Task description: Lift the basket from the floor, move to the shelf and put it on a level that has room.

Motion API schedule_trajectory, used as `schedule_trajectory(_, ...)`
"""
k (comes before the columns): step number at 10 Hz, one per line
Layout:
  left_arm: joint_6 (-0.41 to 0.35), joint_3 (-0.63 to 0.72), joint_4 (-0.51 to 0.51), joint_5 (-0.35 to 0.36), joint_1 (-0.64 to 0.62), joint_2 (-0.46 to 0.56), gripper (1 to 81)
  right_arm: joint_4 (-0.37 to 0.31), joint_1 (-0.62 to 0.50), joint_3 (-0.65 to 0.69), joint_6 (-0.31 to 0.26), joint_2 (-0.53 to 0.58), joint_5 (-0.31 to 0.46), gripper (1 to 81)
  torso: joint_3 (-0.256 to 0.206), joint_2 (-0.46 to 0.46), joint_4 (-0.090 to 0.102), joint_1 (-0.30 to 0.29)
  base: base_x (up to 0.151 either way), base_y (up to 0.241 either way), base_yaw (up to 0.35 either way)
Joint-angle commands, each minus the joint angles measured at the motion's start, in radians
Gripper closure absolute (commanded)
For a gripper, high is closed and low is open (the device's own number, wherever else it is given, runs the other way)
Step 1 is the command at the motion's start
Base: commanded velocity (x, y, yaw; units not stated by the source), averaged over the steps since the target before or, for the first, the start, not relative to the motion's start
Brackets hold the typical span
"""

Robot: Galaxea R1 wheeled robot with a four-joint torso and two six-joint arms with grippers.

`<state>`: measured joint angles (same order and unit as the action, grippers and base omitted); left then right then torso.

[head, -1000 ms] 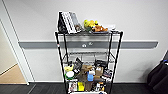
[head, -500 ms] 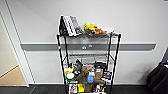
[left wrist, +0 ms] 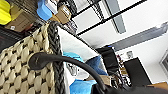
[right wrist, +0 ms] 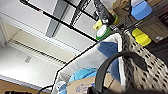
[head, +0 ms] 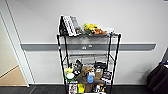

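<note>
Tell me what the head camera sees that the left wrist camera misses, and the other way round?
The head view alone takes in the shelf's upper part, with books and plush toys on its top tier, and a bare level below. The left wrist view alone gives the basket close up, its dark handle and blue cloth inside. Both catch the blue container among the shelf's clutter.

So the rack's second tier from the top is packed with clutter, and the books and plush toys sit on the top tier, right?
Not quite. In the head view the second tier of the rack is bare wire; the clutter sits on the tiers below. The books and plush toys are on top, as you said.
</note>
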<state>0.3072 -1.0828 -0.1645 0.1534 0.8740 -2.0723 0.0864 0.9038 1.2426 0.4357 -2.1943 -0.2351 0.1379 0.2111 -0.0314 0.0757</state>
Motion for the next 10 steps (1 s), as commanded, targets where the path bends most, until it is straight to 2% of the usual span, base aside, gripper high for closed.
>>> schedule_trajectory(1,-0.016,0.072,0.023,0.023,-0.126,0.029,81.1,0.041,-0.131,-0.08,0.012,0.011,-0.072,81.1,0.0,0.0,0.0,0.0,0.0,0.0,0.0)
schedule_trajectory(7,-0.017,0.098,0.045,0.023,-0.126,0.027,81.1,0.041,-0.131,-0.086,0.012,0.011,-0.072,81.1,0.0,0.0,0.0,0.0,0.0,0.0,0.0)
schedule_trajectory(10,-0.016,0.098,0.051,0.023,-0.126,0.024,81.1,0.044,-0.131,-0.088,0.012,0.012,-0.072,81.1,-0.002,0.001,0.0,-0.003,0.08,0.0,0.0)
